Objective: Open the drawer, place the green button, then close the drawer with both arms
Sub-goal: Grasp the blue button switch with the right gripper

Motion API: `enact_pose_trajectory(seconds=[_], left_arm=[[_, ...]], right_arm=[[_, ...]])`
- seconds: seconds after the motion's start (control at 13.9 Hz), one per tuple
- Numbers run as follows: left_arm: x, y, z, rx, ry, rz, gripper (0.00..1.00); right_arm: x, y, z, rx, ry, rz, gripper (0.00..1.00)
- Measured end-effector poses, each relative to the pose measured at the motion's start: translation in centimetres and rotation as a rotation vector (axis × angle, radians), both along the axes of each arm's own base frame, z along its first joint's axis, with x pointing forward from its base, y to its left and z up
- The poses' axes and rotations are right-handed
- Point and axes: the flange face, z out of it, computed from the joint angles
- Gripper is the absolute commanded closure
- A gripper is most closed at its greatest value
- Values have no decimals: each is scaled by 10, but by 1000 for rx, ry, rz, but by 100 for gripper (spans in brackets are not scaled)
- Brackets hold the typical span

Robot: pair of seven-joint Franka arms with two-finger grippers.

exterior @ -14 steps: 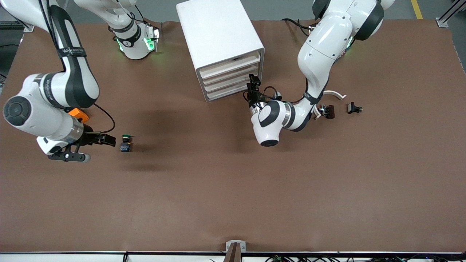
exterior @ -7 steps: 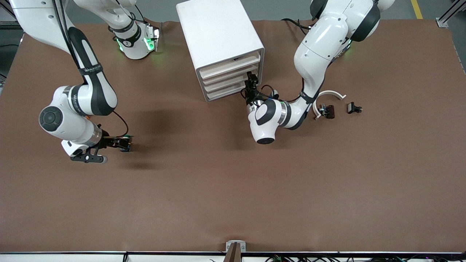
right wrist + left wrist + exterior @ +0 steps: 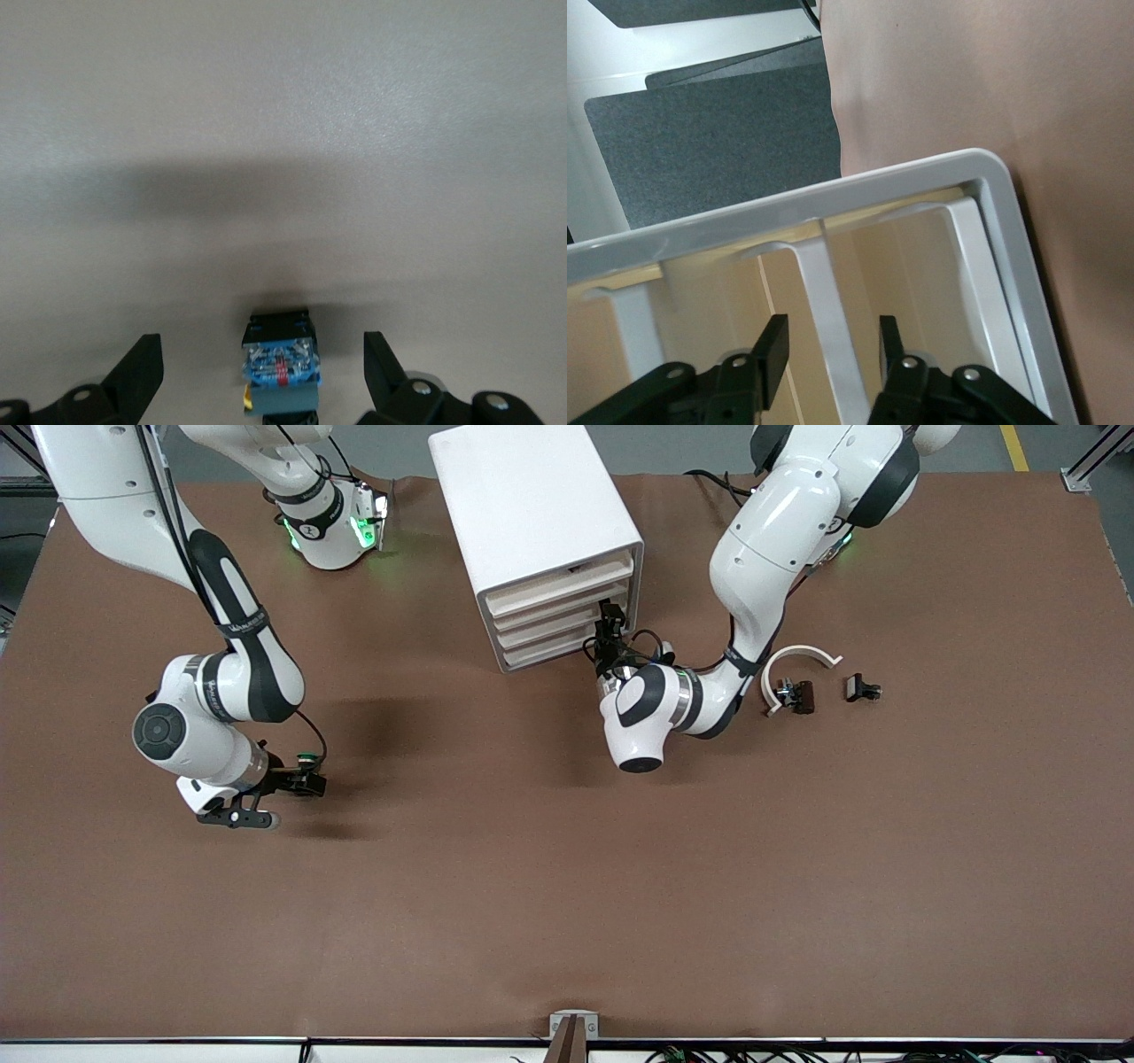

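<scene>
The button (image 3: 281, 367), with its dark blue blocky body, lies on the brown mat toward the right arm's end of the table. Its green cap (image 3: 307, 760) shows in the front view. My right gripper (image 3: 263, 367) is low over the mat and open, one finger on each side of the button without touching it. My left gripper (image 3: 833, 347) is at the front of the white cabinet (image 3: 532, 505), level with the third drawer (image 3: 542, 638). It is open, and its fingers (image 3: 775, 347) straddle a white front lip (image 3: 824, 301) with gaps on both sides. All the drawers are pushed in.
A white curved arc with a black clip (image 3: 791, 680) and a second black clip (image 3: 861, 688) lie on the mat toward the left arm's end. The left arm's wrist (image 3: 642, 722) hangs low in front of the cabinet.
The right arm has swung toward the button, and its open gripper now straddles it. The left gripper has crept closer to the drawer fronts, and its fingers have narrowed a little.
</scene>
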Motion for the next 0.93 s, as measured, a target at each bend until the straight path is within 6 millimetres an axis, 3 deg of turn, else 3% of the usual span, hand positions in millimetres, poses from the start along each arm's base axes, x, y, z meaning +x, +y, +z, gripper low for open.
enact_pose_trajectory(seconds=[0.29, 0.57, 0.72, 0.79, 0.93], left_arm=[[-9, -5, -6, 7, 9, -15, 94], [-8, -1, -7, 57, 31, 0, 93], [-2, 3, -7, 57, 32, 14, 91], [3, 8, -7, 57, 32, 26, 89], [20, 22, -7, 57, 27, 66, 87]], right_arm=[[-1, -1, -13, -2, -20, 4, 0], [-9, -2, -25, -3, -10, 4, 0], [-12, -2, -27, -4, -2, 3, 75], [-13, -2, -28, -4, 2, 3, 100], [-15, -3, -30, -4, 10, 2, 100]])
